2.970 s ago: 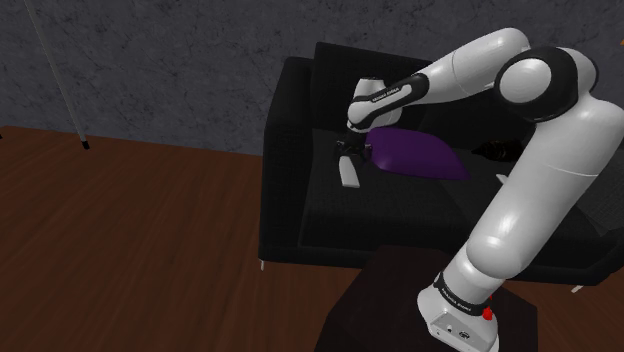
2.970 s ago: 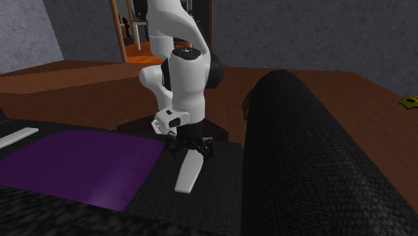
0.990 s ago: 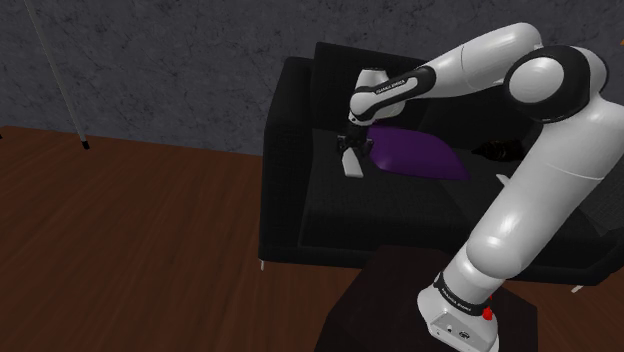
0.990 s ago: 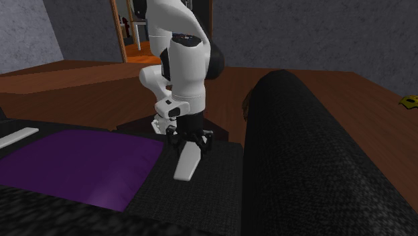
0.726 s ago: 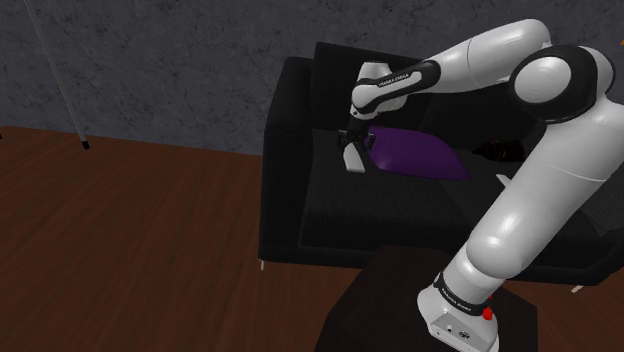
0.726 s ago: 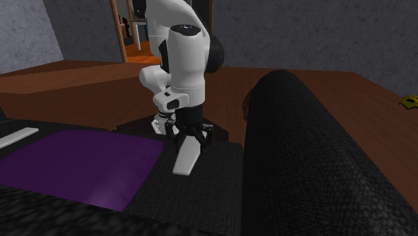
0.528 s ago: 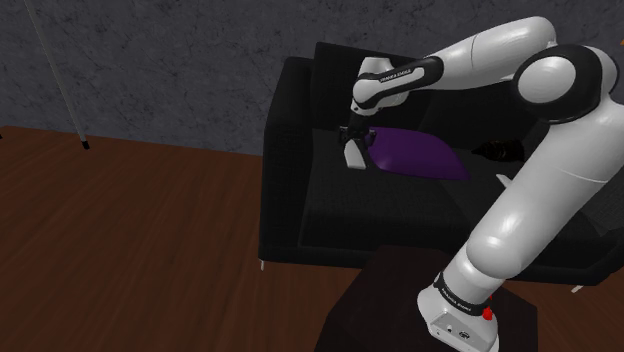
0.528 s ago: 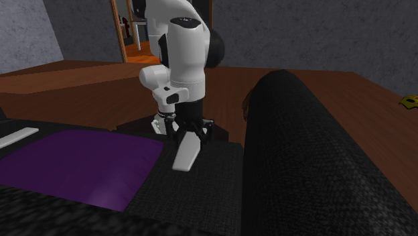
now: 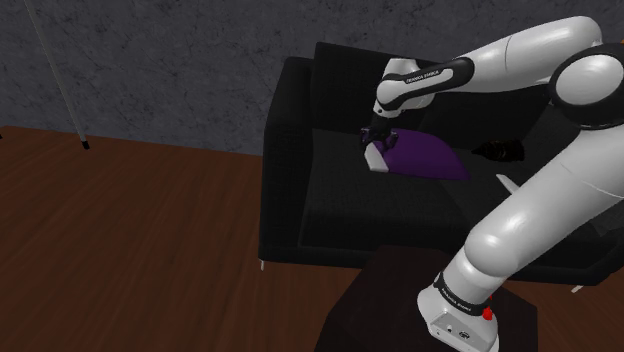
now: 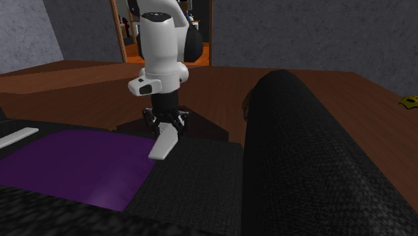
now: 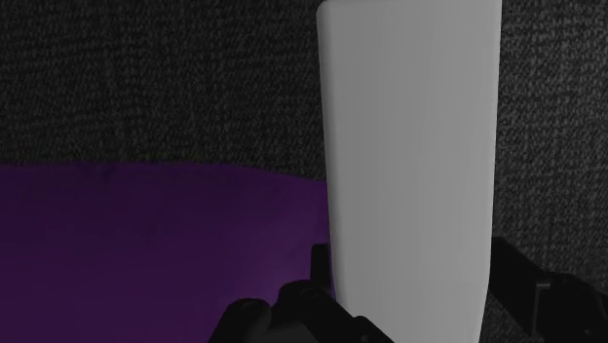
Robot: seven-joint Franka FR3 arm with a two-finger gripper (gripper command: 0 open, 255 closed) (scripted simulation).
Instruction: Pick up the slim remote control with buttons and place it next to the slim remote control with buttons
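Note:
My gripper [image 9: 378,137] is shut on a plain white slim remote [image 9: 377,157], clasping its upper end so that it hangs off the sofa seat. In the second exterior view the gripper [image 10: 165,127] holds this remote [image 10: 163,145] tilted above the right edge of a purple cushion [image 10: 74,164]. In the wrist view the remote [image 11: 409,156] runs away from the gripper [image 11: 419,287] between the black fingers [image 11: 521,278], over the cushion [image 11: 146,253] and black fabric. A second pale remote [image 10: 17,137] lies past the cushion's far end, also seen as a small pale remote [image 9: 505,181].
The black sofa [image 9: 300,190] stands against a grey wall. Its thick rounded arm [image 10: 301,161] rises beside the seat. A small dark object [image 9: 499,151] lies beyond the cushion [image 9: 425,155]. The floor is dark wood [image 9: 130,240]. A thin pole [image 9: 62,85] leans at the shoulder view's left.
The arm has lifted the remote off the seat and carried it toward the shoulder view's right, over the purple cushion's edge. The grip stayed shut.

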